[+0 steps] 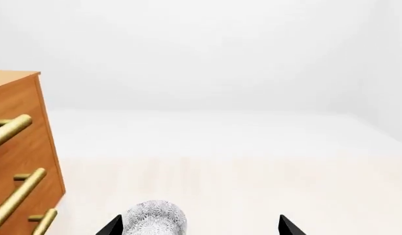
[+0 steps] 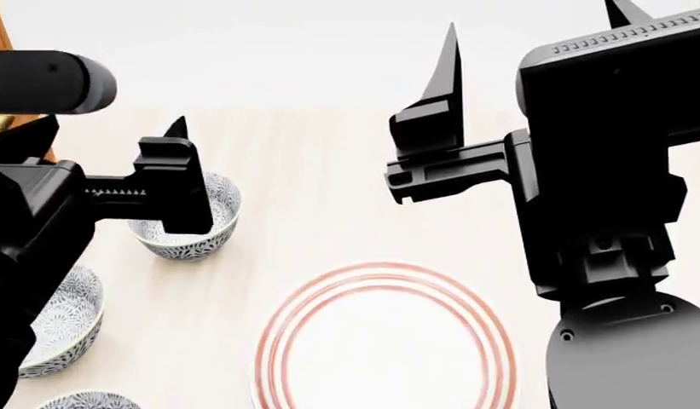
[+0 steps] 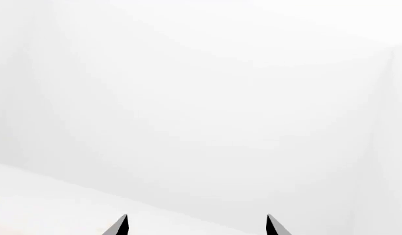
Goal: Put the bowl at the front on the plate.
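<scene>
1. On the pale tabletop (image 2: 326, 170), three small deep white bowls with blue-grey floral pattern sit in a column at the left of the head view: the farthest bowl (image 2: 219, 223), a middle bowl (image 2: 66, 319) and the nearest bowl (image 2: 88, 400).
2. The wide white plate with thin red rings (image 2: 384, 341) lies bare, right of the bowls.
3. The left gripper (image 1: 199, 226) hangs spread over the farthest bowl, holding nothing.
4. The right gripper (image 3: 197, 226) is raised, spread and empty.
5. A brown wooden drawer cabinet with brass handles (image 1: 21, 156) stands beside the left arm.
</scene>
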Tool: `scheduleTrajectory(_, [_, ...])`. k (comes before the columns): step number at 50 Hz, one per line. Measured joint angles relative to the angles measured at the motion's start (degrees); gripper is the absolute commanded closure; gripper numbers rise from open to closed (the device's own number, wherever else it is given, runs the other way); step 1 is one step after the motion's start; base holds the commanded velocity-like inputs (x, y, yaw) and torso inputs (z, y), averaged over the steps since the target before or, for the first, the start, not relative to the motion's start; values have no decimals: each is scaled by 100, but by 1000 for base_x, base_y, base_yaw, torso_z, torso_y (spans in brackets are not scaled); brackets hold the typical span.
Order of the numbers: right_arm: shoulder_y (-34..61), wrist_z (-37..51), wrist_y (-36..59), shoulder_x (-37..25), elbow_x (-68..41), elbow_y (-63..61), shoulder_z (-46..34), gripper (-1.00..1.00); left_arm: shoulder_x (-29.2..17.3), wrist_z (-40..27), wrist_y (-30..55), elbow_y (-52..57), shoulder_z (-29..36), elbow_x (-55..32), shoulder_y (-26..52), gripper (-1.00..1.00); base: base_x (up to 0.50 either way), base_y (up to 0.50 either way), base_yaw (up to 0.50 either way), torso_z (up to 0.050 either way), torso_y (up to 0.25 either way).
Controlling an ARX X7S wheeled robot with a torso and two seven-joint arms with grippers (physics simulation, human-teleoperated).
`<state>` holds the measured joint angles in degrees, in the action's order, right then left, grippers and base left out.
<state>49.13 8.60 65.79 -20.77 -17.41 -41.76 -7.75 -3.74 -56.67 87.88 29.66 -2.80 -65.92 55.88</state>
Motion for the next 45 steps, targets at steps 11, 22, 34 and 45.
scheduleTrajectory(11, [-10,22,0,-21,-16,-22,1,-100,-121,-608,8,-392,79,-669,-98,-100,0,0,0,0,0])
scheduleTrajectory(22, [-7,44,4,-34,-32,-31,-3,-100,-267,-918,-112,-634,239,-1033,-223,-100,0,0,0,0,0])
scheduleTrajectory(34, [12,71,28,-46,-53,-46,-5,-100,-435,-1014,-271,-765,430,-1175,-391,-100,0,0,0,0,0])
scheduleTrajectory(45, [62,78,71,-66,-84,-57,-7,-100,-557,-1089,-350,-830,612,-1274,-577,-100,0,0,0,0,0])
